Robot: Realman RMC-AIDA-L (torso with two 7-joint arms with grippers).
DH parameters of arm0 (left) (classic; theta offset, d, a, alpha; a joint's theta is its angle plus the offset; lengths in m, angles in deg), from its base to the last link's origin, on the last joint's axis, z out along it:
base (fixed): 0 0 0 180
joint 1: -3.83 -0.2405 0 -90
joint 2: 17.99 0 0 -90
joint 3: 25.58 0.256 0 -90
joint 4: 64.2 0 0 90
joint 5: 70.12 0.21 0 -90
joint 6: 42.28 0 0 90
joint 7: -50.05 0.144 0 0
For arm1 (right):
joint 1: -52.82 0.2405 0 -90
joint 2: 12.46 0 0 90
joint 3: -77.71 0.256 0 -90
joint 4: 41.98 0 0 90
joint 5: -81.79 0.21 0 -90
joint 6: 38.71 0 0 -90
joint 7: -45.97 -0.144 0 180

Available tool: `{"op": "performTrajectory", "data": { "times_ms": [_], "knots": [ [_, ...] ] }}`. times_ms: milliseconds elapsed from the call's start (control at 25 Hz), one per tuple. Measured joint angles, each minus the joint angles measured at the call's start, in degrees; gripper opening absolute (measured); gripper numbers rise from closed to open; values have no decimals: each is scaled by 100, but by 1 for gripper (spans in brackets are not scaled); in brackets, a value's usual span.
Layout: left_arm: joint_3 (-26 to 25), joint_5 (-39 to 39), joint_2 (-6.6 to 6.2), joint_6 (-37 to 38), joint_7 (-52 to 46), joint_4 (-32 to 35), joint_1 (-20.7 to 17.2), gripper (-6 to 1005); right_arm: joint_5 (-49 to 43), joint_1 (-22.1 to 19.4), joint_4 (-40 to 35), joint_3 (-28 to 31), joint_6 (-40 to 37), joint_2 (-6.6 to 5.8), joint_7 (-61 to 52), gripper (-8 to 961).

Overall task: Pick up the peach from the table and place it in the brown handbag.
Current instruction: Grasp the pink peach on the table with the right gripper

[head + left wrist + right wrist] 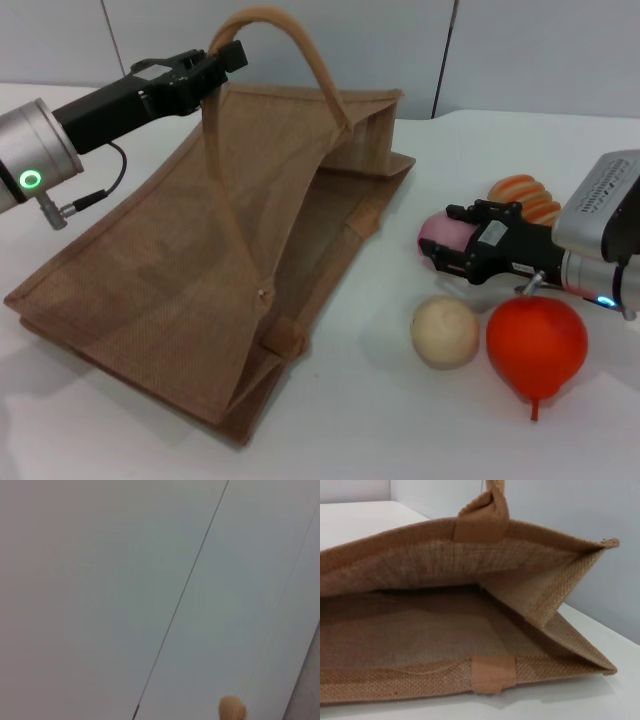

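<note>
The brown handbag [200, 260] lies on the white table with its mouth facing right. My left gripper [228, 55] is shut on its upper handle [300, 45] and holds the top side up, so the mouth gapes. A bit of that handle shows in the left wrist view [232, 709]. My right gripper [442, 248] is closing on the pink peach [436, 231], to the right of the bag's mouth and apart from it. The right wrist view looks into the open bag [420, 630]; its inside is bare.
A cream-beige ball [445, 332] and an orange-red pear-shaped fruit [535, 345] lie on the table just in front of my right gripper. An orange striped object [522, 192] lies behind it. A grey wall stands behind the table.
</note>
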Motion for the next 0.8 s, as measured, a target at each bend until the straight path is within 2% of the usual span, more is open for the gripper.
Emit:
{"op": "performTrajectory", "data": {
  "times_ms": [120, 400, 800],
  "knots": [
    [0, 0, 0, -1, 1, 0, 0, 121, 1, 0, 0, 1, -2, 0, -5, 670],
    [-1, 0, -3, 4, 1, 0, -6, 121, 1, 1, -7, 0, -4, -1, -21, 541],
    [-9, 0, -18, -12, -7, 0, -18, 121, 113, -116, -67, 75, 337, -36, 10, 434]
  ]
}}
